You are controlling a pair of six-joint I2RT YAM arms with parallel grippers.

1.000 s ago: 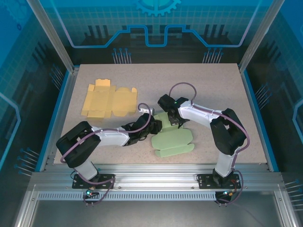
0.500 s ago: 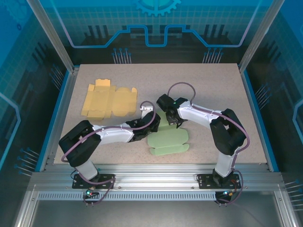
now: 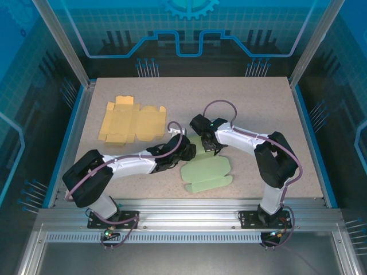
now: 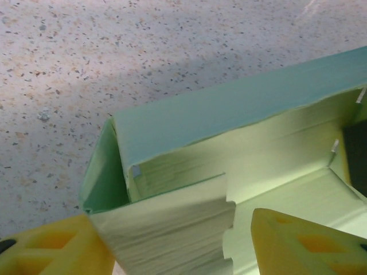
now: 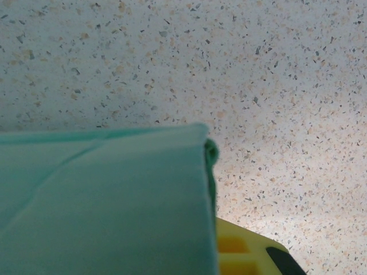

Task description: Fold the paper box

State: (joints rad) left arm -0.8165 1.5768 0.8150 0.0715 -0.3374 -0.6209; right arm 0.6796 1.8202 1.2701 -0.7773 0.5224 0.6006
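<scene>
Box of green paper [image 3: 206, 175] is found midway along the counter's [image 3: 258, 103] near edge. Its far rim is clamped by the closed right jaws, and one flap is framed loosely by the parted left jaws.

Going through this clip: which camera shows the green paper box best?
Top external. There the green box lies part-folded on the table with nearly its whole outline visible. Left wrist gives a close look at its pale inner flaps and one corner; right wrist catches one outer panel and its edge.
</scene>
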